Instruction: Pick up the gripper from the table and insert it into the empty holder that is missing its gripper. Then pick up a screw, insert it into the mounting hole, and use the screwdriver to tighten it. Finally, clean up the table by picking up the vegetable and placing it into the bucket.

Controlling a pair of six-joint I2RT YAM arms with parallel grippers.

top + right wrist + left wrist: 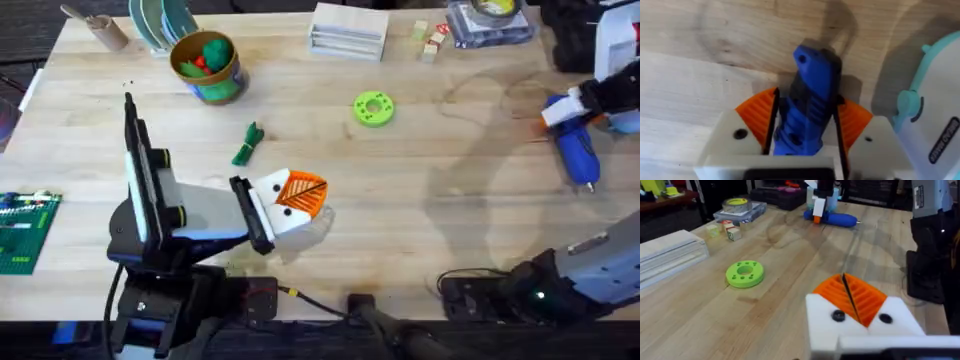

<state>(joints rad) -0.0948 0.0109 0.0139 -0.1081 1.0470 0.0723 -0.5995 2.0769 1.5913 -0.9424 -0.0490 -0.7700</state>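
Right gripper [802, 132], white w/ orange ribbed pads, is clamped on the stubby bright blue plastic-handled screwdriver [807, 100]; pads press both sides of the handle, jaws only as wide as the handle. In the overhead view the screwdriver [575, 150] lies at approx 3 o'clock on the pale wood-grain table [430, 200], near the far right edge, w/ the right gripper [562, 110] on its upper end. Right arm base sits at 5 o'clock, its forearm running up the right edge. Left gripper [298, 198] is near table centre, toward 7 o'clock; its orange ribbed pads meet in a thin dark seam in the left wrist view [852, 297], so it is closed and holds nothing. Left arm rises from its base at 7 o'clock, black links upright, white wrist block pointing toward 3 o'clock. Small slim dark green toy vegetable [248, 143], slightly bent, lies on the table just toward 11 o'clock of the left gripper, apart from it. Round bucket w/ yellow rim and green-blue patterned side [208, 68] stands at approx 11 o'clock, w/ green and red items inside. Lime green plastic ring w/ darker green holes [373, 108] lies flat at approx 12 o'clock of centre.
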